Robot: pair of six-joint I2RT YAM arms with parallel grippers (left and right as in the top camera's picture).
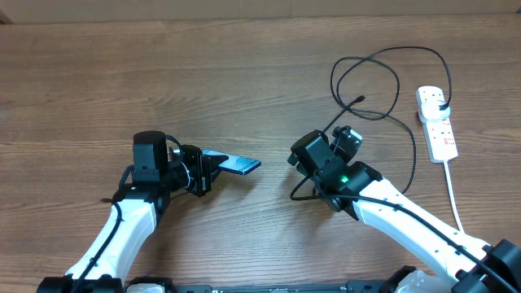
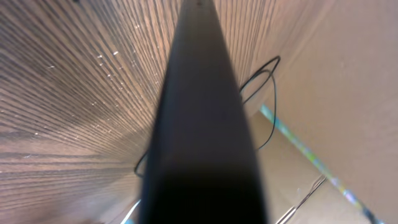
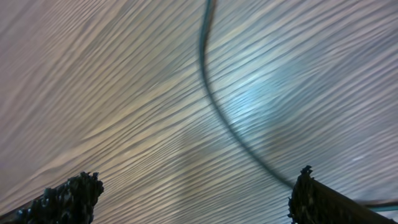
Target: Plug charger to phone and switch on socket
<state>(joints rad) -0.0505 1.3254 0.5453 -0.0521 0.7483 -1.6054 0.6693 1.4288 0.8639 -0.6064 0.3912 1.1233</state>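
Black and limp, the charger point(image 3: 203, 62) loops across the wooden table point(image 1: 81, 65) toward the socket point(image 1: 436, 122); its stiff plug tip point(image 1: 361, 99) looks the surest hold. Left gripper point(image 1: 203, 171) clamps the slim, likely slippery phone point(image 1: 236, 163) by one end, raised; right gripper point(image 3: 196, 177) hangs spread over the charger.

Worktop point(image 1: 163, 65): brown wood, fine wavy grain. Phone point(image 1: 236, 163): light blue-teal screen, dark edge. Charger point(image 1: 333, 77): thin, black. Socket point(image 1: 437, 122) at 2 o'clock: white with small red spots. Its thick cord point(image 1: 453, 191): white. Left arm point(image 1: 122, 232) and right arm point(image 1: 407, 212): white shells, black joints. Green light point(image 1: 343, 180) on right arm. Left gripper point(image 1: 207, 168) and right gripper point(image 3: 199, 193): black.
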